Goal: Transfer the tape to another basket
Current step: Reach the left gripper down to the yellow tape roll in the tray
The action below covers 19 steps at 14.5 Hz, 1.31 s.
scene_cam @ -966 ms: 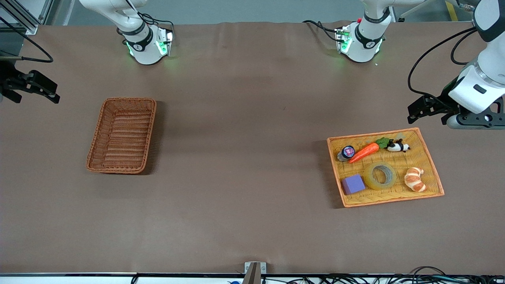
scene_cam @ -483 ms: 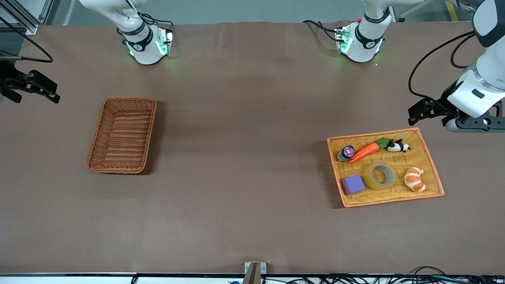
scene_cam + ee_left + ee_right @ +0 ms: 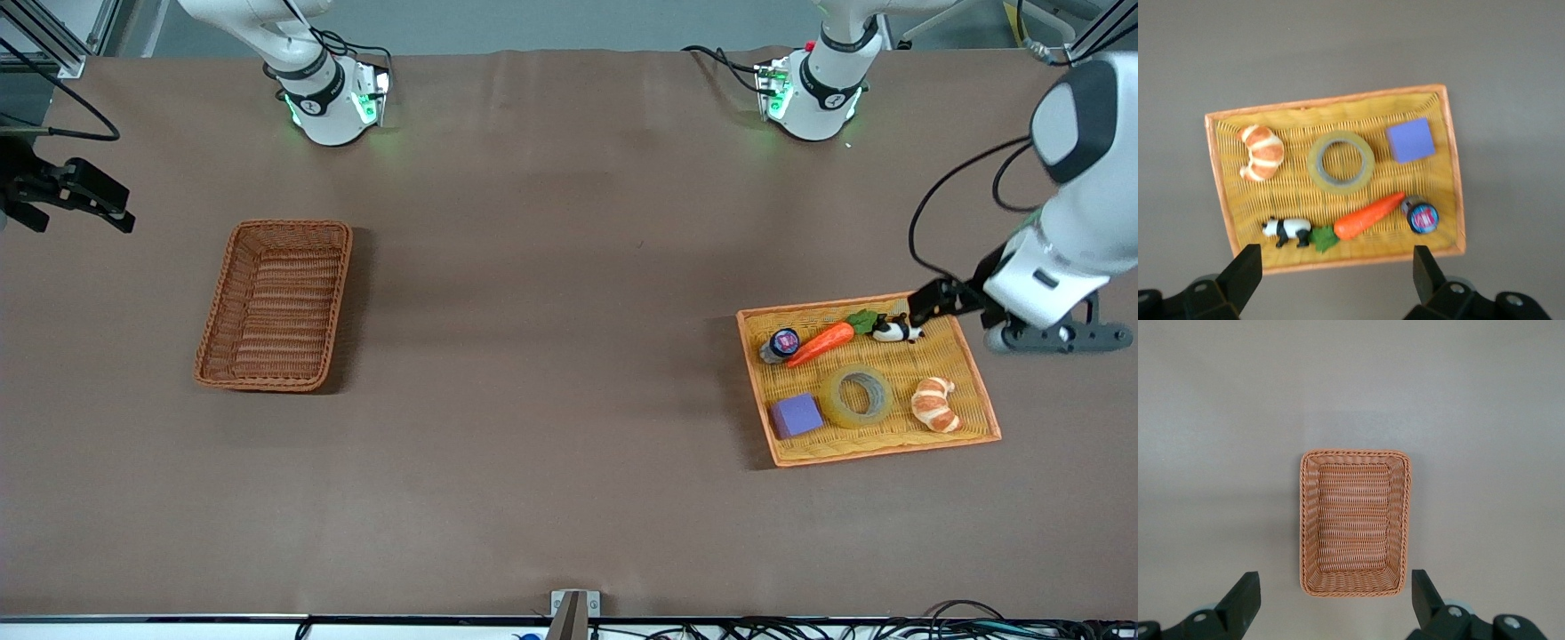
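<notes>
Tape (image 3: 856, 396) lies flat in the yellow tray (image 3: 969, 373) at the left arm's end of the counter (image 3: 551, 356), hole facing up, so it has no long axis to line up with. A purple block (image 3: 795, 415) sits just beside it, a croissant (image 3: 934, 404) on its flank toward the counter's end, and a carrot (image 3: 820, 344) lies just farther from the front camera.

Your left claw (image 3: 925, 307) hangs over the tray's edge farthest from the front camera, above the panda toy (image 3: 896, 330), fingers spread wide with nothing between them. From there the tape lies toward the counter's front edge and a little toward the counter's middle. In the left wrist view the tape (image 3: 1341, 162) shows mid-tray, between croissant (image 3: 1261, 153) and block (image 3: 1410, 140).

Right claw (image 3: 76, 196) waits at the right arm's end of the counter, near the edge, also spread and empty. The brown basket (image 3: 276, 304) stands well apart from the tray, toward that end; the right wrist view shows it (image 3: 1355, 521) with nothing in it.

The left arm is far the nearer, so the pick is yours to make with it. Likely grip: one finger inside the ring, one outside, on the rim away from the carrot, block and croissant.

The counter is a plain brown sheet, and nothing stands between tray and basket. Cables run along the front edge.
</notes>
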Motion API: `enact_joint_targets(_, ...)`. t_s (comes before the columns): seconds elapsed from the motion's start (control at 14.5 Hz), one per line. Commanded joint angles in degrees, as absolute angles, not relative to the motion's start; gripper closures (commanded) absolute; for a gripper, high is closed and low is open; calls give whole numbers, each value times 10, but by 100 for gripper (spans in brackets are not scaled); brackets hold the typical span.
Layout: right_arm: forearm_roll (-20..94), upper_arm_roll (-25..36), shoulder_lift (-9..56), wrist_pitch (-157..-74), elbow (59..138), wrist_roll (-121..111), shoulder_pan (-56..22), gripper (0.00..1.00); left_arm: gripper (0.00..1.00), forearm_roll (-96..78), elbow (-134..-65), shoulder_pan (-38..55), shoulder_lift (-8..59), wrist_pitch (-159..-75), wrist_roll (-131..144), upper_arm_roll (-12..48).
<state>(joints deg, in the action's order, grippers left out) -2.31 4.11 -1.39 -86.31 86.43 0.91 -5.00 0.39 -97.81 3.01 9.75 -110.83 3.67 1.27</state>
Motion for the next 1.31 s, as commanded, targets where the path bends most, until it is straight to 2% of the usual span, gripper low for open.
enact_joint_targets(0.0,-11,44,-18,-859,863,4,-51,0,0,12,-968,25,176,-1168,31,14)
enact_joint_targets(0.48,-11,44,-18,-860,863,4,-50,0,0,31,-970,25,315,-1266,31,13)
enact_joint_targets(0.69,-11,44,-18,-860,863,4,-50,0,0,43,-968,-8,332,-1310,26,13)
enact_joint_targets(1.24,-14,44,-19,-858,864,-3,-52,0,0,51,-984,-18,360,-1339,10,18)
